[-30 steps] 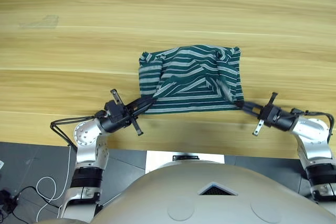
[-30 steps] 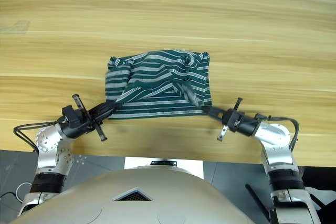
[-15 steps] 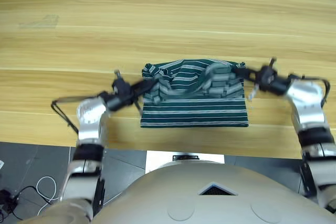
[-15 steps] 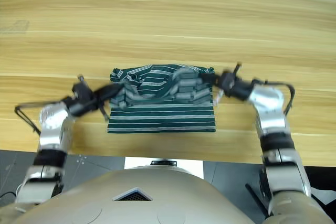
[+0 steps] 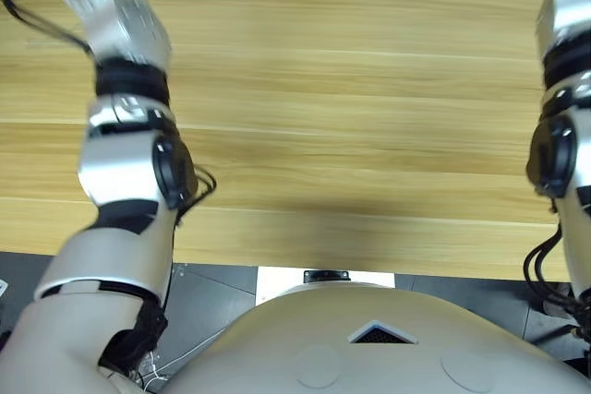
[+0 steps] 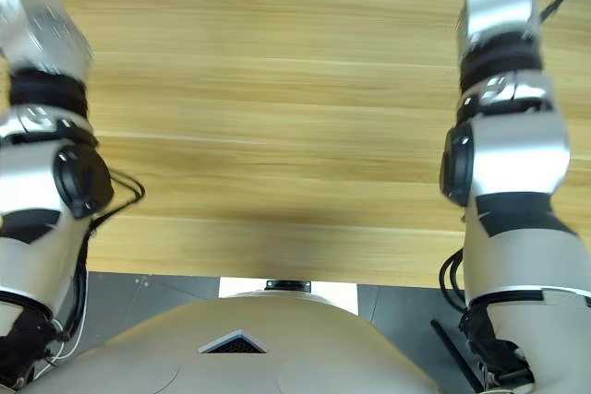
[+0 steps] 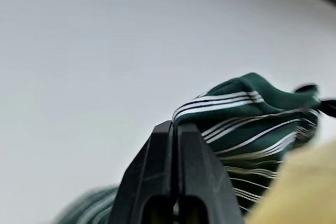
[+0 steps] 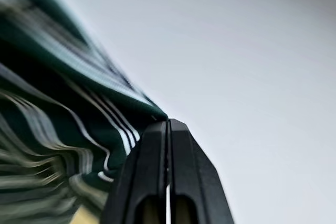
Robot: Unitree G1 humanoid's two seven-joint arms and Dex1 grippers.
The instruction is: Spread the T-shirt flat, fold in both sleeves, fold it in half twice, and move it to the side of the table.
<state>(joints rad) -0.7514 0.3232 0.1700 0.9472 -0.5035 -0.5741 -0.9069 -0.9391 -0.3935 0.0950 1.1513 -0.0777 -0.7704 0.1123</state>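
The green T-shirt (image 7: 252, 108) with white stripes hangs in the air, held at two spots. My left gripper (image 7: 175, 125) is shut on a bunched edge of the cloth, which drapes away from its tips. A second edge of the T-shirt (image 8: 63, 103) is pinched in my right gripper (image 8: 168, 123), which is also shut. In the eye views my left arm (image 5: 129, 136) and right arm (image 5: 559, 126) stand raised at either side, reaching up past the top edge.
The wooden table (image 5: 351, 117) stretches between the two arms. Its front edge (image 5: 369, 260) runs just ahead of me, with dark floor and cables (image 5: 199, 186) below at the left.
Both arms have swung upward from low over the table, lifting the T-shirt off the tabletop. Both grippers have kept their hold on the cloth.
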